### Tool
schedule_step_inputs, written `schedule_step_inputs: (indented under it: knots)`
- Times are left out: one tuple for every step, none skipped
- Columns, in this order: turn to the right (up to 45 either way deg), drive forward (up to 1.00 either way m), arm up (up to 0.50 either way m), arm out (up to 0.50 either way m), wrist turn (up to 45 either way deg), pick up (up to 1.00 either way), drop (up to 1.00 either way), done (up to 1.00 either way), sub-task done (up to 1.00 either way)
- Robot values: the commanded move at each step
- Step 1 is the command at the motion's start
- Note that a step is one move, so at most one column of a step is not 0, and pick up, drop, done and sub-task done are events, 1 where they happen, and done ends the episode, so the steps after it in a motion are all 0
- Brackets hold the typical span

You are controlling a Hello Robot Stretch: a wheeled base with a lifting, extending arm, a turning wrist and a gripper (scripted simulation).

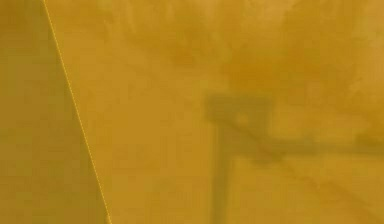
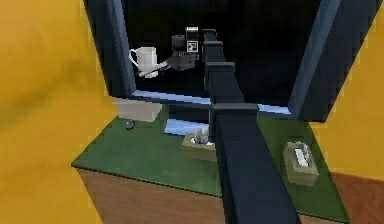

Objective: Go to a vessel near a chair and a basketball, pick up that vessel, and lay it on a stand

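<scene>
In the arm side view a white mug-like vessel (image 2: 145, 59) with a handle hangs at the far end of my gripper (image 2: 160, 68), in front of a dark television screen and clear of the surface below. The gripper holds this vessel. The dark arm bar (image 2: 232, 130) rises from the bottom edge to two white marker squares (image 2: 200, 34) beside the gripper's body. Below them lies a green-topped stand or counter (image 2: 150, 155) with a wooden front.
On the green top sit a white tray-like box (image 2: 138, 110), a small dark object (image 2: 128, 125), and two tissue boxes (image 2: 198, 144) (image 2: 300, 162). A blue-framed television stands on the counter. A yellow wall (image 1: 200, 100) stands close ahead in the forward view.
</scene>
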Motion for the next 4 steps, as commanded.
schedule_step_inputs:
  knots:
    - [0.0,0.0,0.0,0.0,45.0,0.0,0.0,0.0,0.0]
    - [0.0,0.0,0.0,0.0,0.0,0.0,1.0,0.0,0.0]
    - [0.0,0.0,0.0,-0.1,0.0,0.0,0.0,0.0,0.0]
    - [0.0,0.0,0.0,0.0,0.0,0.0,0.0,1.0,0.0]
